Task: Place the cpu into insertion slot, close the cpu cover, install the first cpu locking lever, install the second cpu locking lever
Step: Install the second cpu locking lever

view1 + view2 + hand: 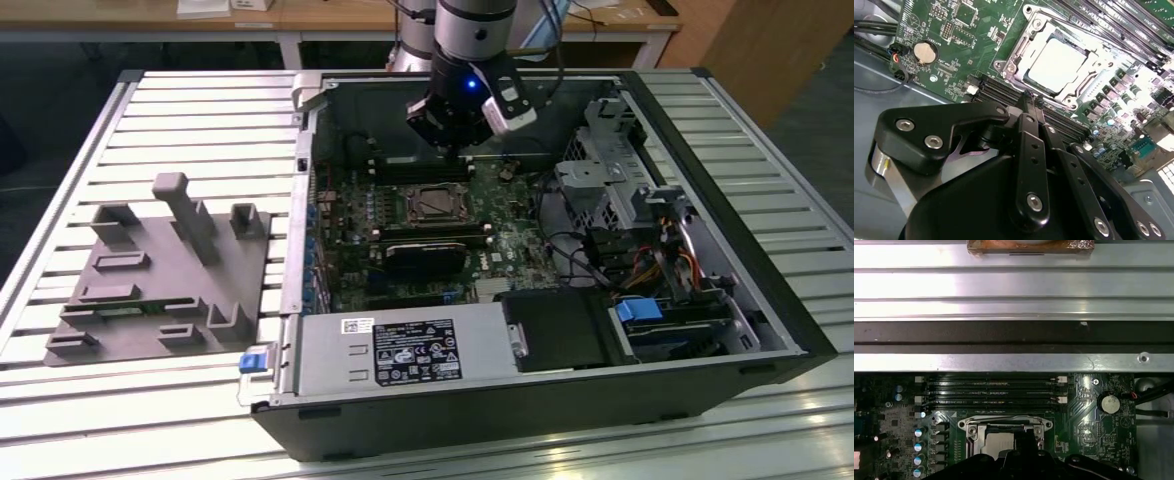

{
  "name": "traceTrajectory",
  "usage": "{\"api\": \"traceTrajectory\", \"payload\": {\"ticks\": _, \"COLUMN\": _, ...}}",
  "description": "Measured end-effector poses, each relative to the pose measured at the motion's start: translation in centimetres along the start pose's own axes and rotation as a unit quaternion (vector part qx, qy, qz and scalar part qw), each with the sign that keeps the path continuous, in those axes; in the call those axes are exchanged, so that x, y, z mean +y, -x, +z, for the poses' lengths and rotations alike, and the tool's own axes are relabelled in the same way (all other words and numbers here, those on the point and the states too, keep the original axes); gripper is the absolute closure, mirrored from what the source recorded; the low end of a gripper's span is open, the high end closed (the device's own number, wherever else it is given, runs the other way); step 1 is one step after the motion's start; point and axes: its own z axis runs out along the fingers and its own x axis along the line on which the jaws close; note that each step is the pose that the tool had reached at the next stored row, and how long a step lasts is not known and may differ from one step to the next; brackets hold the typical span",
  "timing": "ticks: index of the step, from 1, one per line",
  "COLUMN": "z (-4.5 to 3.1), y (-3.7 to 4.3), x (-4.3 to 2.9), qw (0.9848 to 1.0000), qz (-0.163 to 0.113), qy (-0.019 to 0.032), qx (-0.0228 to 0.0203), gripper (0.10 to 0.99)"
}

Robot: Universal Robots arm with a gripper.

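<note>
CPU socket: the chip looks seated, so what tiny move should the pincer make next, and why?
Probably a short descent toward the insertion slot's far edge, to begin the latching there. The cpu lies seated with the cpu cover down over it, and the shut pincer hangs beside that edge. Whether anything is latched I cannot tell.

Bright overhead light; glare on cpu [1056, 65]; fingers [1026, 150] near lens soft.

The arm reaches straight down, its gripper [454, 138] hanging just above the insertion slot [434, 204], fingers [1028, 107] pressed together, holding nothing.
</note>
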Motion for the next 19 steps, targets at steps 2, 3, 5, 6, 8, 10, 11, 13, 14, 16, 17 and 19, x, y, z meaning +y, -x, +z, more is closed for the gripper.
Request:
{"api": "traceTrajectory", "payload": {"ticks": 2, "z": 0.08, "y": 0.0, "x": -0.01, "qw": 1.0, "qz": 0.0, "qy": 0.0, "qx": 0.0, "gripper": 0.98}}
{"api": "traceTrajectory", "payload": {"ticks": 3, "z": 0.12, "y": 0.0, "x": -0.01, "qw": 1.0, "qz": 0.0, "qy": 0.0, "qx": 0.0, "gripper": 0.98}}
{"api": "traceTrajectory", "payload": {"ticks": 5, "z": 0.13, "y": 0.0, "x": -0.05, "qw": 1.0, "qz": 0.0, "qy": -0.0002, "qx": 0.0001, "gripper": 0.98}}
{"api": "traceTrajectory", "payload": {"ticks": 6, "z": 0.14, "y": 0.01, "x": -0.1, "qw": 1.0, "qz": 0.0, "qy": -0.0001, "qx": 0.0001, "gripper": 0.98}}
{"api": "traceTrajectory", "payload": {"ticks": 8, "z": 0.14, "y": 0.01, "x": -0.26, "qw": 1.0, "qz": 0.0, "qy": -0.0001, "qx": 0.0, "gripper": 0.98}}
{"api": "traceTrajectory", "payload": {"ticks": 10, "z": 0.13, "y": 0.01, "x": -0.42, "qw": 1.0, "qz": 0.0, "qy": -0.0001, "qx": 0.0001, "gripper": 0.98}}
{"api": "traceTrajectory", "payload": {"ticks": 11, "z": 0.13, "y": 0.01, "x": -0.49, "qw": 1.0, "qz": 0.0, "qy": -0.0001, "qx": 0.0, "gripper": 0.98}}
{"api": "traceTrajectory", "payload": {"ticks": 13, "z": 0.12, "y": 0.02, "x": -0.64, "qw": 1.0, "qz": 0.0, "qy": -0.0001, "qx": 0.0, "gripper": 0.98}}
{"api": "traceTrajectory", "payload": {"ticks": 14, "z": 0.12, "y": 0.02, "x": -0.73, "qw": 1.0, "qz": 0.0, "qy": -0.0001, "qx": 0.0, "gripper": 0.98}}
{"api": "traceTrajectory", "payload": {"ticks": 16, "z": 0.11, "y": 0.02, "x": -0.94, "qw": 1.0, "qz": 0.0, "qy": -0.0001, "qx": 0.0, "gripper": 0.98}}
{"api": "traceTrajectory", "payload": {"ticks": 17, "z": 0.11, "y": 0.03, "x": -1.07, "qw": 1.0, "qz": 0.0, "qy": 0.0, "qx": 0.0, "gripper": 0.98}}
{"api": "traceTrajectory", "payload": {"ticks": 19, "z": 0.1, "y": 0.03, "x": -1.29, "qw": 1.0, "qz": 0.0, "qy": -0.0001, "qx": 0.0, "gripper": 0.98}}
